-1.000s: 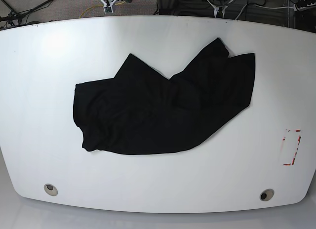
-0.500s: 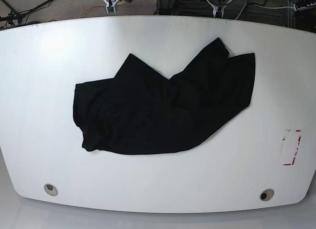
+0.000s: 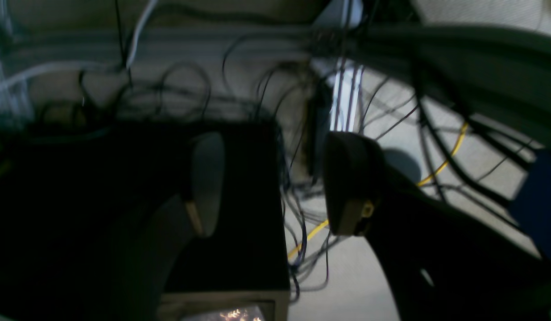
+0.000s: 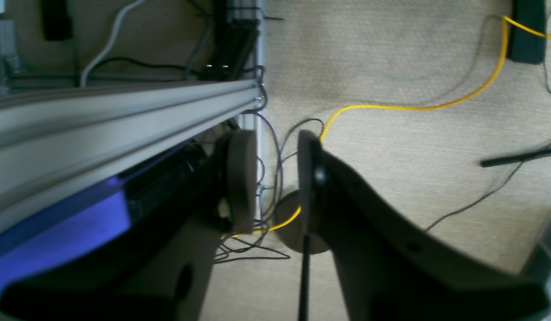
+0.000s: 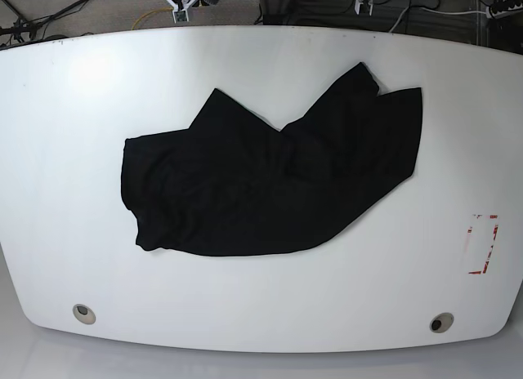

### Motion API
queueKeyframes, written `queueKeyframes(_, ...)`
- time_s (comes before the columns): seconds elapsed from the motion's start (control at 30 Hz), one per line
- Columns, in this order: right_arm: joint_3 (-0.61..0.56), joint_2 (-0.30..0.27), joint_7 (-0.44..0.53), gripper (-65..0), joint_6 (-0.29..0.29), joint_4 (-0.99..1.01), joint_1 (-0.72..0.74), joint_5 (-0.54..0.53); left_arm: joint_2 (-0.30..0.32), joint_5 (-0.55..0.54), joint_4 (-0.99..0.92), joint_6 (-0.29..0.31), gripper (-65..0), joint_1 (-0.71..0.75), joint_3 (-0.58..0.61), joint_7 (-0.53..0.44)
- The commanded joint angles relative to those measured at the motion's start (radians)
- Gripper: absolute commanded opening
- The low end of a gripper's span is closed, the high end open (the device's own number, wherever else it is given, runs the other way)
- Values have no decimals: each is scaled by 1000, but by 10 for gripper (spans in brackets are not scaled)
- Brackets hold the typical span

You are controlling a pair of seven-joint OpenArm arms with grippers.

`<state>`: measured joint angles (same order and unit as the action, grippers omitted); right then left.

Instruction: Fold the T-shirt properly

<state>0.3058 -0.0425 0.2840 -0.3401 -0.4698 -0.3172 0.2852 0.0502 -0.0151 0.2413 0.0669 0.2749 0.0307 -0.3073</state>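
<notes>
Visibility was poor on the left wrist view: dark, blurred, mostly a tangle of cables (image 3: 302,133) and a black box (image 3: 239,187) behind the fingers. Left gripper (image 3: 275,178) showed a wide gap between its pads, nothing between them, only floor and wires behind. Right wrist view was sharper: right gripper (image 4: 268,178) had its pads a narrow gap apart, also holding nothing, with a yellow cable (image 4: 413,106) running across beige carpet (image 4: 391,53) past it and a grey aluminium rail (image 4: 123,107) slanting along the left. Neither wrist camera caught the table or the shirt. Base view was the opposite: no arm or gripper clearly visible, only bits of hardware cut off at the top edge.

T-shirt (image 5: 270,183) lay alone around the middle of the white table (image 5: 65,150), clear of every edge. Plain black, crumpled, not folded square: bulk bunched toward the left of that view, two pointed flaps sticking up toward the far side, a broader panel reaching right. Folds were hard to read in the black fabric. Red-marked patch (image 5: 482,244) sat near the right edge, well apart from the shirt.
</notes>
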Motion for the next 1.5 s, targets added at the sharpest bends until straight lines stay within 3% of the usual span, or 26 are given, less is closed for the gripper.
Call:
queueKeyframes(0.0,0,2,5,-496,-6,-37,-41,-1,24,-1,131,-6,-331,65,-4,-11)
queueKeyframes(0.17,0,16,5,-496,-6,-137,-125,-2,24,-1,344,-6,-331,191,-4,-10)
queueKeyframes(0.47,-4,26,-21,-496,-15,-333,-290,-123,55,-3,656,-5,-331,412,-10,-10)
queueKeyframes(0.7,-6,29,-67,-496,-18,-576,-465,-237,56,-3,906,-2,-331,588,-111,-11)
queueKeyframes(1.23,-6,29,-122,-496,-18,-1101,-827,-439,53,-6,1354,-2,-331,895,-223,-14)
queueKeyframes(1.47,-6,29,-125,-496,-18,-1294,-911,-495,56,-167,1535,-2,-331,996,-262,-13)
